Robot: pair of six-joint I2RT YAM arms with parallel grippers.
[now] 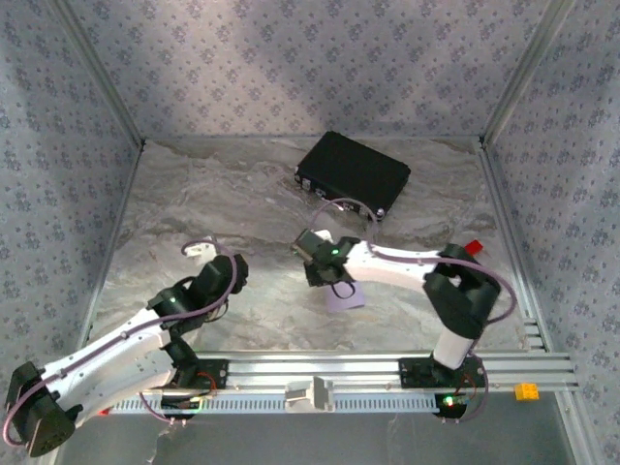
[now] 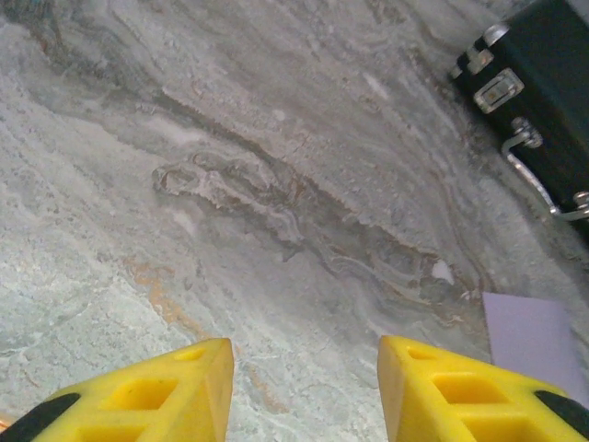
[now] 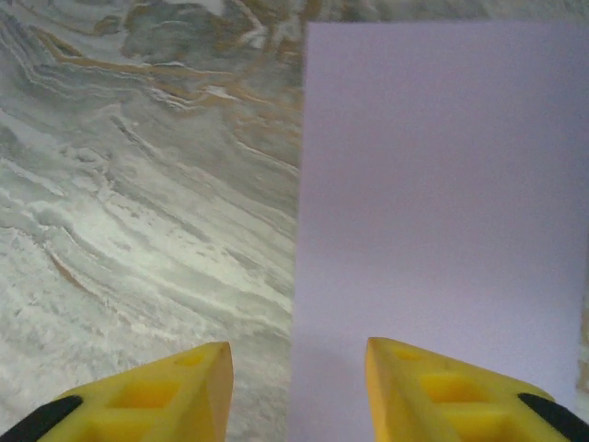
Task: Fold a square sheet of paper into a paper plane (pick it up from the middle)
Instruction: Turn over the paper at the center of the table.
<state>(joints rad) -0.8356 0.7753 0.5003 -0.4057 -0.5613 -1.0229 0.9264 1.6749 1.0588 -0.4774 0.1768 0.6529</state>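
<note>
The rectangular sheet of paper (image 3: 442, 203) is pale lilac and lies flat on the marble table top; in the top view it (image 1: 346, 296) shows just below my right gripper (image 1: 325, 274). In the right wrist view my right gripper (image 3: 299, 359) is open and hovers over the sheet's left edge, which runs between the two yellow fingers. My left gripper (image 2: 306, 368) is open above bare marble, and a corner of the sheet (image 2: 534, 341) lies to its right. In the top view my left gripper (image 1: 221, 271) is well left of the sheet. Nothing is held.
A black case (image 1: 354, 174) with metal latches lies at the back, seen also as the black case (image 2: 543, 101) in the left wrist view. Patterned walls close three sides. An aluminium rail (image 1: 368, 373) runs along the near edge, with a small yellow block (image 1: 526, 391) at its right end.
</note>
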